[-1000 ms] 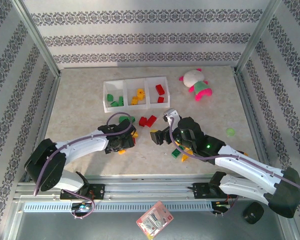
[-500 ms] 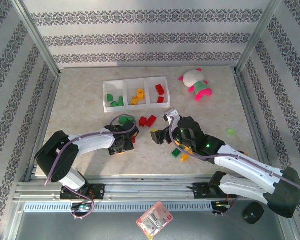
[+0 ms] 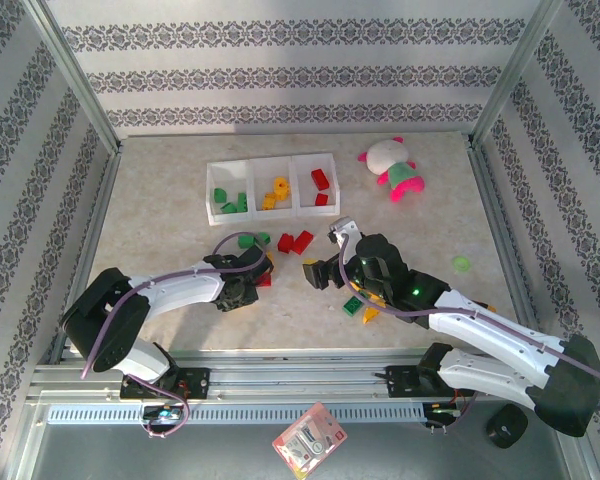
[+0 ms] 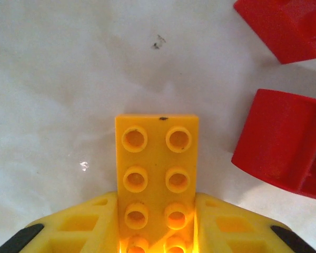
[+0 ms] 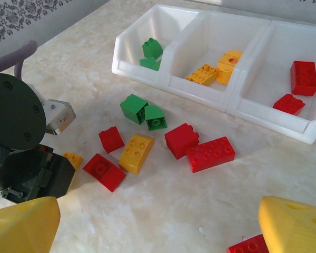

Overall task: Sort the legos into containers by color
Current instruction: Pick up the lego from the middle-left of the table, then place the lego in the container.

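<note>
Surface (image 3: 160,200): marbled beige.
Left end effector (image 4: 157,224): clenched on yellow brick (image 4: 156,158).
Right end effector (image 5: 158,216): released — jaws wide.

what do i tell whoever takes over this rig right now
Left gripper: jaws closed against both sides of a yellow studded plastic brick lying on the table, not yet lifted.
Right gripper: open, empty, over the loose pile.
Translucent white three-compartment tray: green bricks left, yellow ones middle, red ones right.
Done: those few sorted.
Left: gripped brick to the middle compartment; then the loose green pair, loose red bricks and yellow wedge in front of the tray, plus a small green brick under the right arm.
</note>
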Controlling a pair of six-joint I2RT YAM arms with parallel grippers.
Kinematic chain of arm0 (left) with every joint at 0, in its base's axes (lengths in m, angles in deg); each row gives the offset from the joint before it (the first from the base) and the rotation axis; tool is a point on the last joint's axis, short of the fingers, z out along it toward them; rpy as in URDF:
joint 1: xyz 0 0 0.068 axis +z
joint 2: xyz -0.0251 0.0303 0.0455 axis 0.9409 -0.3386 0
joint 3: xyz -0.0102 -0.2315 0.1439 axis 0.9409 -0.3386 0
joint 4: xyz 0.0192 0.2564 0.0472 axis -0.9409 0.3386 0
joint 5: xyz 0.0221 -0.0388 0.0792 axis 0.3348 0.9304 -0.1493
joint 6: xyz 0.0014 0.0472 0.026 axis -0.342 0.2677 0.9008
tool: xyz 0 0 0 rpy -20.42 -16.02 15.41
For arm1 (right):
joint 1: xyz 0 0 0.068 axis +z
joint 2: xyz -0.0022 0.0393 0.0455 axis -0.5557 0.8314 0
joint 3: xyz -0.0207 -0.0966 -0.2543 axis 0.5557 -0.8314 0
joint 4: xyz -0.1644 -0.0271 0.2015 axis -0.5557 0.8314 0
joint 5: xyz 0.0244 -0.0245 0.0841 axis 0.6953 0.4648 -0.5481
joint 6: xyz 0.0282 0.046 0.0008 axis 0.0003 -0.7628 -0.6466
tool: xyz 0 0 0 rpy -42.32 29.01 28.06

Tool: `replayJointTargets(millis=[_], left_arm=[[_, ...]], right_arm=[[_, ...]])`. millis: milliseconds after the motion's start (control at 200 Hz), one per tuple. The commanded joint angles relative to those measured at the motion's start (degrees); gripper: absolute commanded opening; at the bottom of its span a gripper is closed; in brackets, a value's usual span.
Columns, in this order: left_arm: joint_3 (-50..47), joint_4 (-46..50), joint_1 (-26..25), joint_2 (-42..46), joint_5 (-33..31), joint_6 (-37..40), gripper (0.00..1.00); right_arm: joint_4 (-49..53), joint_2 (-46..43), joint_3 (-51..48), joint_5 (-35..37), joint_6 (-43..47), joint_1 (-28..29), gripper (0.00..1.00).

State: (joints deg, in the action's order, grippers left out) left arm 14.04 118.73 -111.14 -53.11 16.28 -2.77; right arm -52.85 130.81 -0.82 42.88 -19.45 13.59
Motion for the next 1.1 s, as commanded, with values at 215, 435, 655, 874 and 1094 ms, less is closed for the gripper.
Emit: replayJointTargets(millis=[215, 435, 655, 874, 1094], left_arm=[[18.4, 6.8, 2.4, -3.1, 0.5, 10.0, 0.34], [40.5, 11.1, 7.2, -16.5, 1.5, 19.6, 0.35], [61.3, 18.0, 12.6, -31.1, 0.5, 26.0, 0.35], [78.7, 23.6, 16.1, -43.2, 1.3, 29.6, 0.36], [88.8, 26.2, 17.1, -49.2, 3.0, 32.7, 0.52]], right_arm=[[-1.8, -1.5, -0.7, -1.6, -0.6, -0.4, 0.97], [-2.5, -2.1, -1.6, -1.2, -0.8, -0.5, 0.96], [-1.6, -4.1, -3.0, -0.1, -1.1, -0.9, 0.96], [-1.9, -4.4, -4.9, 0.3, -1.9, -2.1, 0.96], [-1.7, -4.5, -4.5, 0.9, -1.2, -2.8, 0.97]])
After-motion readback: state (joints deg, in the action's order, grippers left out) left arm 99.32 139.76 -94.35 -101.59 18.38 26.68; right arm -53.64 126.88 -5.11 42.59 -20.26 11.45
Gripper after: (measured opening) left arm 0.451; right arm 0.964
